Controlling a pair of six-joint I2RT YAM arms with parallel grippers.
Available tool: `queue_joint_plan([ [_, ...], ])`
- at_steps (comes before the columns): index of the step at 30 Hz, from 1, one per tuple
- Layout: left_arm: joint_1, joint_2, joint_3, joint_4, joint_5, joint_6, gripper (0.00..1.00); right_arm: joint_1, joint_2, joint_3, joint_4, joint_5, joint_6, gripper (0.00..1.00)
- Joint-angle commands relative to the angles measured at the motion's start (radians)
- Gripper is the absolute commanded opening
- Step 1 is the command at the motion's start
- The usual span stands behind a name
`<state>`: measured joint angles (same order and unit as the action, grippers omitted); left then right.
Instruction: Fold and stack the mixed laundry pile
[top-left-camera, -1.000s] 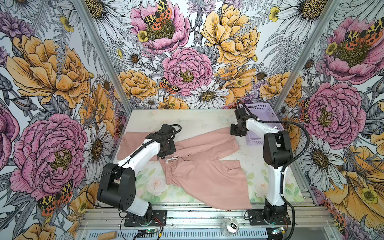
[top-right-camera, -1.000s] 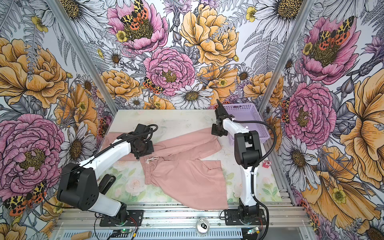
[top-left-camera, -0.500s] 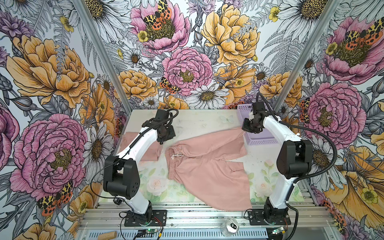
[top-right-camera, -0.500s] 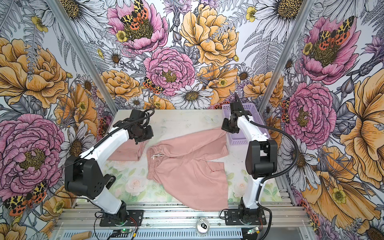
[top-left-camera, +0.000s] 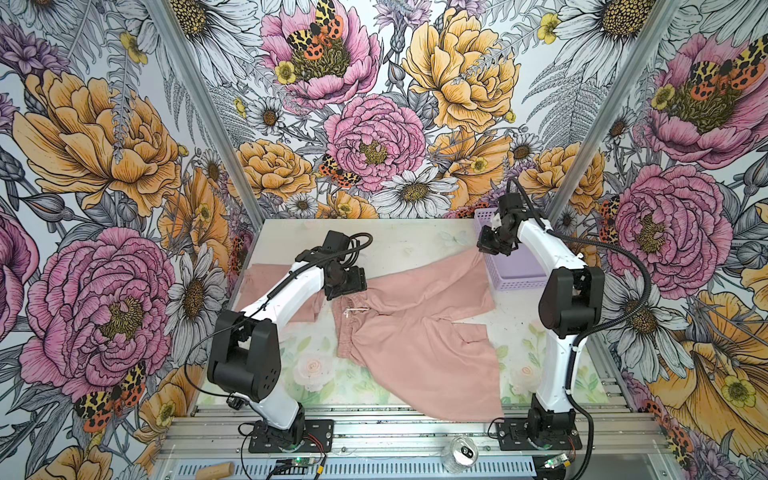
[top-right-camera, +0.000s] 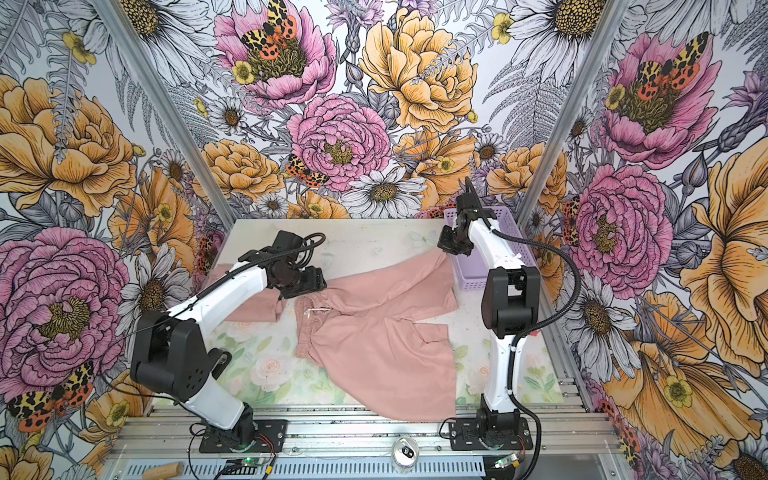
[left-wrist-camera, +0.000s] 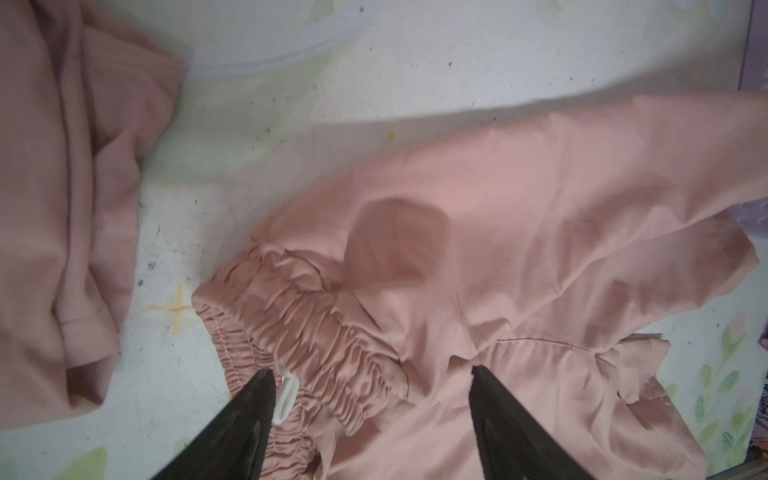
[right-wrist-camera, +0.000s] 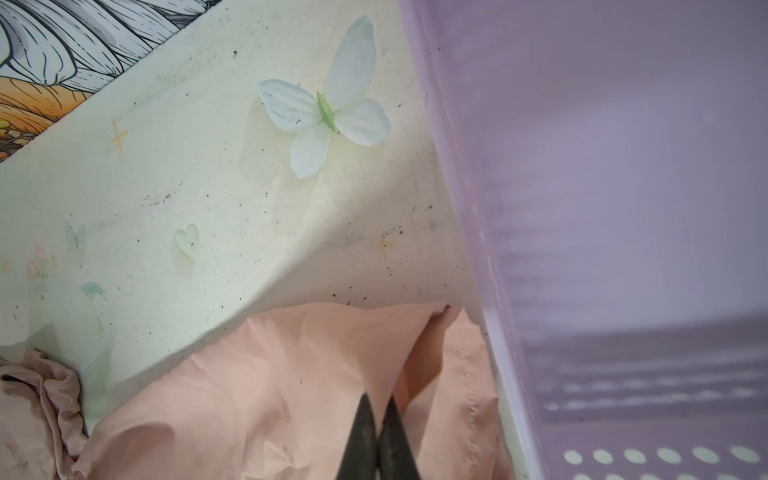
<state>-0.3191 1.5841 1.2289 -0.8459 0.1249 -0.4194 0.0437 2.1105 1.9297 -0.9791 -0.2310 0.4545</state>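
Two pink garments: left gripper jaws wide over shorts, right gripper jaws pinching their leg.

The shorts lie spread across the table's middle and near right, waistband to the left. Left of them, just apart, lies a second garment. The basket stands at the far right corner, one shorts leg reaching its near-left wall. A can lies before the table's near edge.
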Motion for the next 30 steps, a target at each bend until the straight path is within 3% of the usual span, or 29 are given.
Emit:
queue_joint_plan([
  [1, -0.034, -0.047, -0.040, 0.002, -0.009, -0.068, 0.75, 0.000, -0.019, -0.001, -0.004, -0.006, 0.007, 0.00],
  [13, -0.099, 0.025, -0.048, 0.013, -0.134, -0.135, 0.48, 0.001, -0.052, -0.050, 0.007, 0.002, 0.004, 0.00],
  [23, -0.099, 0.076, -0.018, 0.078, -0.194, -0.141, 0.37, 0.002, -0.060, -0.066, 0.023, 0.001, 0.006, 0.00],
  [28, -0.091, 0.095, 0.007, 0.083, -0.212, -0.127, 0.07, 0.003, -0.062, -0.067, 0.025, 0.001, 0.006, 0.00],
  [30, -0.080, 0.093, 0.017, 0.083, -0.212, -0.124, 0.00, 0.004, -0.063, -0.064, 0.025, 0.000, 0.005, 0.00],
])
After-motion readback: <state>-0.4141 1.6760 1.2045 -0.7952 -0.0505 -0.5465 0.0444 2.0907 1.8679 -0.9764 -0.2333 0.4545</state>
